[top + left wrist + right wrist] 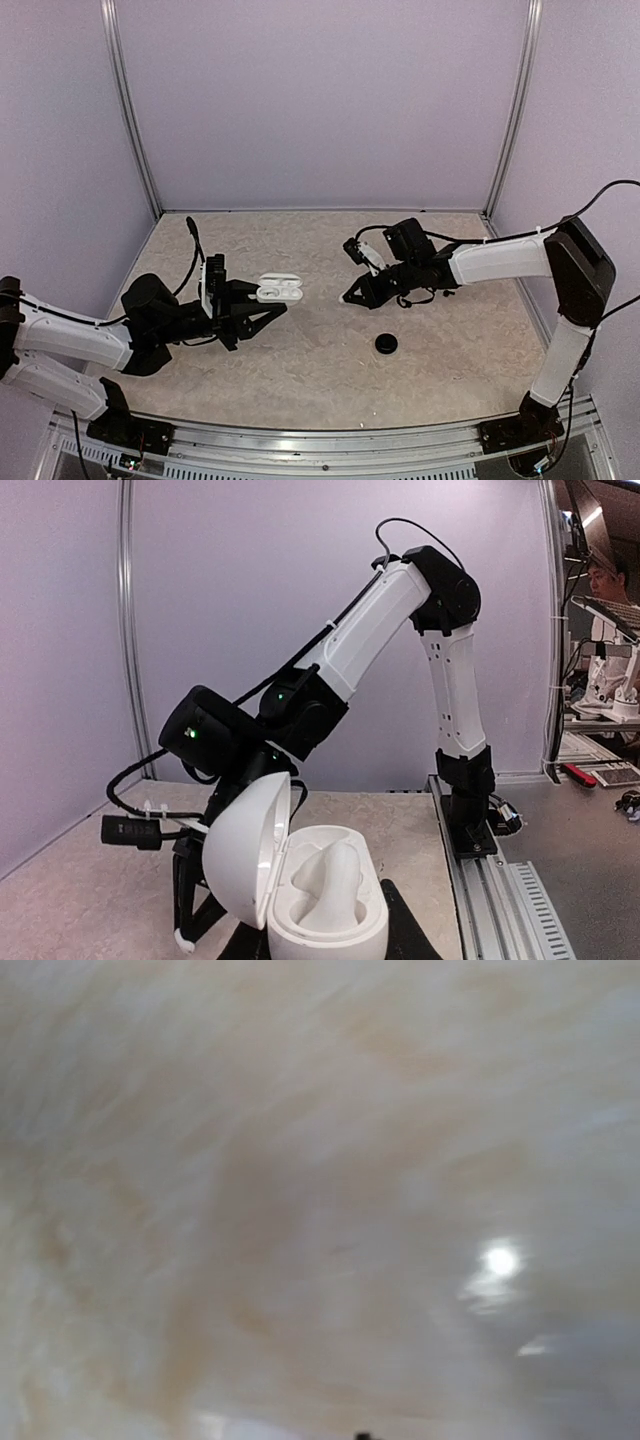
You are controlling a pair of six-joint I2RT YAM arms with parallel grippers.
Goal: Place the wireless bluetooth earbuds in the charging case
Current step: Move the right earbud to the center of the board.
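Centre-left of the top view, left gripper [265, 303] has its fingers clamped on the charging case [280, 290], lid [243, 852] flipped up, seemingly held off the table [450, 340]. Right gripper [350, 296] sits just right of it, tips low; fingers apart or together, cannot tell. Its tip looks white, maybe an earbud, too small to say. Black disc [386, 343] lower centre. Risks: glossy rounded case could twist or slip in the pinch if pushed; a tiny smooth earbud could drop or seat crooked; right wrist view is pure blur, no help aiming. Case is hard white plastic, pebble-shaped; table is marbled beige
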